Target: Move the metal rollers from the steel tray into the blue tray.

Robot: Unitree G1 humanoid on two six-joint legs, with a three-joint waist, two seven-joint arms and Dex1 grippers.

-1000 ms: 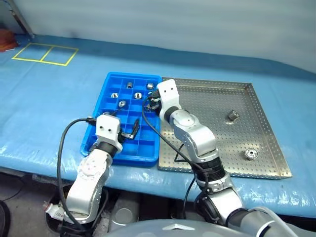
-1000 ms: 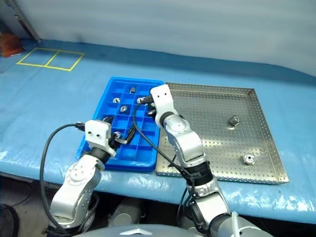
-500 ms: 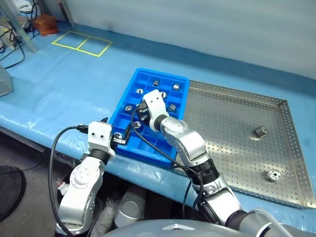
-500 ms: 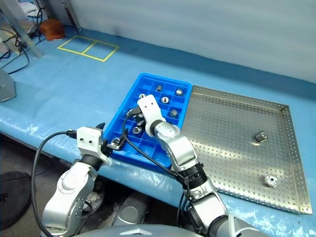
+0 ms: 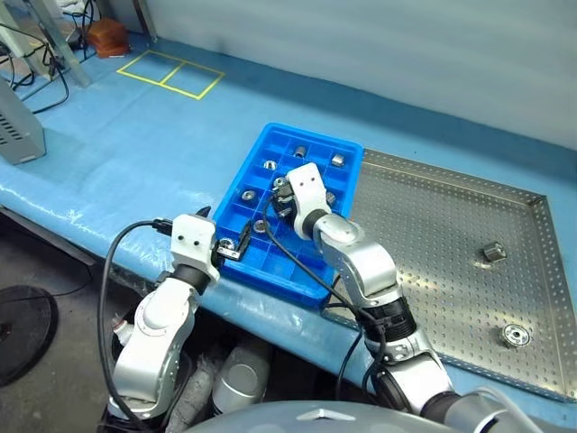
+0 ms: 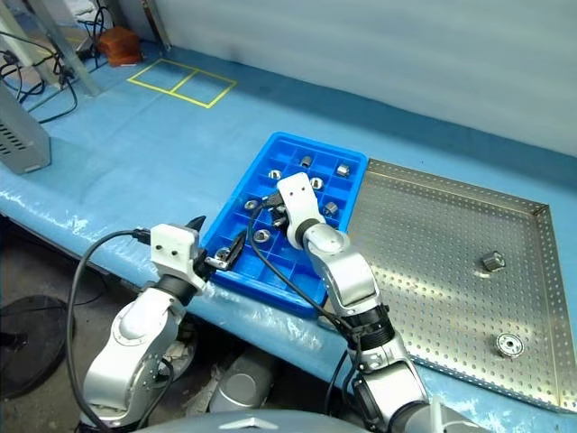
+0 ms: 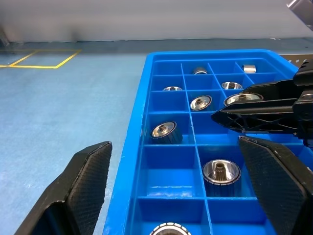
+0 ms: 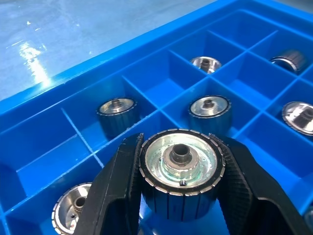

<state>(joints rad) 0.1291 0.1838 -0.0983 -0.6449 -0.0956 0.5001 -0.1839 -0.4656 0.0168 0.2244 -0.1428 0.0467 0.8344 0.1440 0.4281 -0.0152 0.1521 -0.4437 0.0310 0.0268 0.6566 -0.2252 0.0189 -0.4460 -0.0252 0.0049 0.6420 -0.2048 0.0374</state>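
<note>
The blue tray point(image 5: 275, 278) lies on the blue-covered table, left of the steel tray point(image 5: 451, 262). Several metal rollers sit in its compartments, among them one point(image 7: 165, 131) and another point(image 7: 221, 172). My right gripper point(image 8: 179, 147) hangs just above the tray's middle compartments, shut on a metal roller point(image 8: 182, 169) held with its end face toward the wrist camera. From the head it shows as the right gripper point(image 5: 281, 194). My left gripper point(image 5: 227, 242) stands open at the tray's near left corner, with nothing between its fingers point(image 7: 88, 171). Two rollers point(image 5: 492, 253) point(image 5: 516, 336) lie on the steel tray.
The table's front edge runs just under the left gripper. A yellow taped rectangle point(image 5: 171, 72) marks the far left of the table. A grey box point(image 5: 18, 135) and cables stand on the table's left end.
The whole view has swung to the left. The right gripper, still shut on the roller, has gone from the blue tray's right edge to over its middle. The left gripper stays open.
</note>
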